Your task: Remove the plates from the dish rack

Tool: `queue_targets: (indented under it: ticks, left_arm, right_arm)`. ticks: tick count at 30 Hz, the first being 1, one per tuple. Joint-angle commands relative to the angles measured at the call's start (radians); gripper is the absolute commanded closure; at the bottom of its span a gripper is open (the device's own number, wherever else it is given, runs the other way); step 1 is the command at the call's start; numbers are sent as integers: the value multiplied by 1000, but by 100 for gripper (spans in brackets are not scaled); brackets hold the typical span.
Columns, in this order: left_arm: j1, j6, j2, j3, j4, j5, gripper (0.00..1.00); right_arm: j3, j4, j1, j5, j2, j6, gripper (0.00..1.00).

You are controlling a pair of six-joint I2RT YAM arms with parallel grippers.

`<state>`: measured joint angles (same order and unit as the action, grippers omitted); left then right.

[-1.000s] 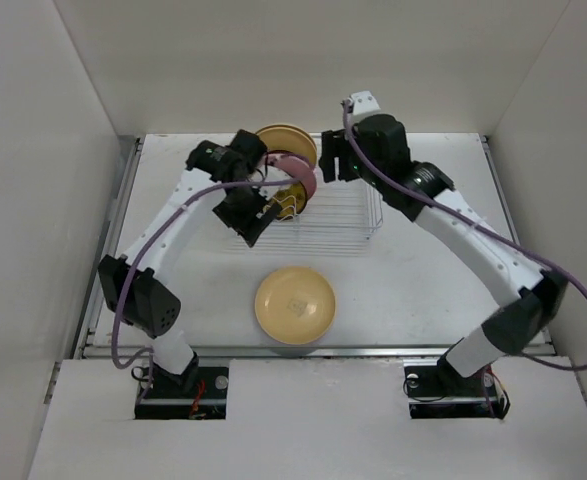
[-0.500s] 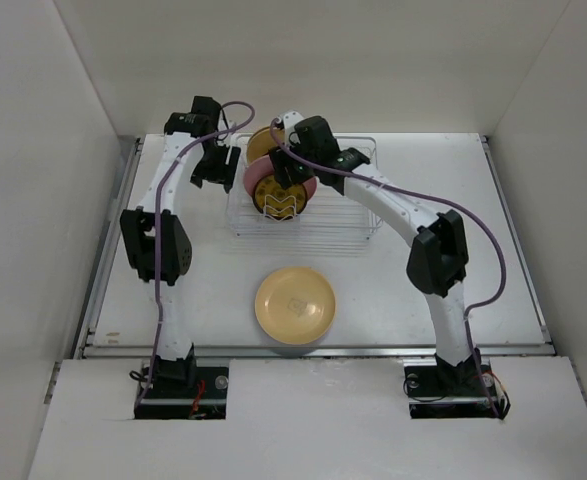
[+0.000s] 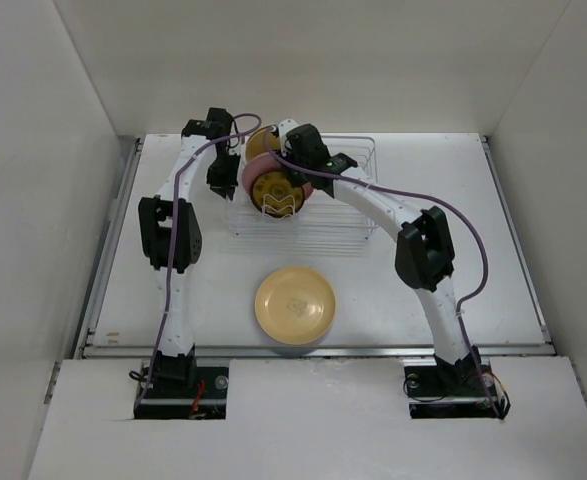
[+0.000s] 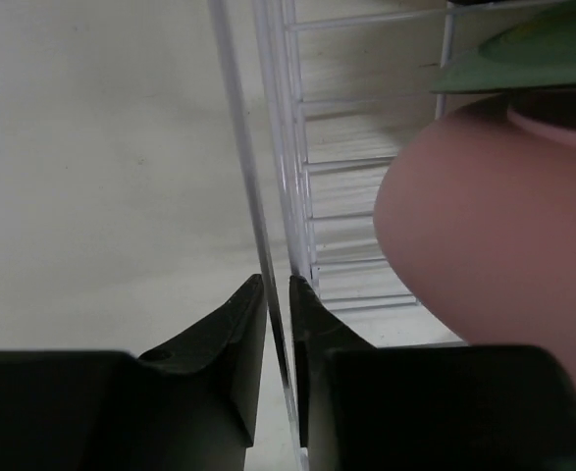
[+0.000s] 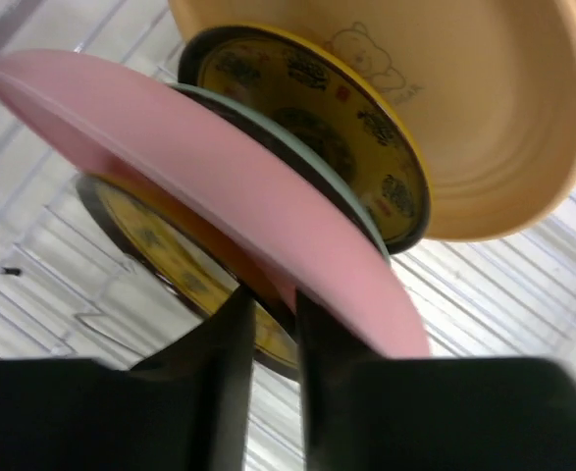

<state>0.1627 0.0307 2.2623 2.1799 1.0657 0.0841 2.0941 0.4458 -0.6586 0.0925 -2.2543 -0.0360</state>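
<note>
The left gripper (image 4: 278, 309) has its fingers drawn together on the top rim wire of the rack (image 4: 251, 196), at the rack's left side. The wire runs straight ahead out of the narrow gap. To this gripper's left is bare table (image 4: 101, 177). To its right, just inside the wire, bulges the pink plate (image 4: 484, 245).

The right gripper (image 5: 273, 319) is closed on the rim of a dark-rimmed patterned plate, which stands on edge and slants up to the left ahead of the fingers. The pink plate crowds the rim on the gripper's right. Beyond the pink plate, a second patterned plate (image 5: 317, 128) and a cream plate (image 5: 484, 118) stand tightly packed.

Back toward the arm bases, a yellow plate (image 3: 295, 305) lies flat on open table, well apart from the rack.
</note>
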Motion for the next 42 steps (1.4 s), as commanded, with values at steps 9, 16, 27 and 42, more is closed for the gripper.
queue_targets:
  ticks: [9, 16, 27, 42]
  left_arm:
    - [3, -118, 19, 34, 48, 29, 100]
    - [3, -167, 9, 34, 48, -13, 100]
    - [3, -189, 0, 34, 50, -52, 100]
    - [41, 58, -219, -67, -157, -222, 56]
  right_arm:
    - [-71, -98, 10, 33, 81, -59, 100]
    - [-134, -110, -19, 102, 219, -87, 100]
    - [-226, -72, -38, 171, 367, -56, 100]
    - [-761, 312, 241, -110, 919, 543, 100]
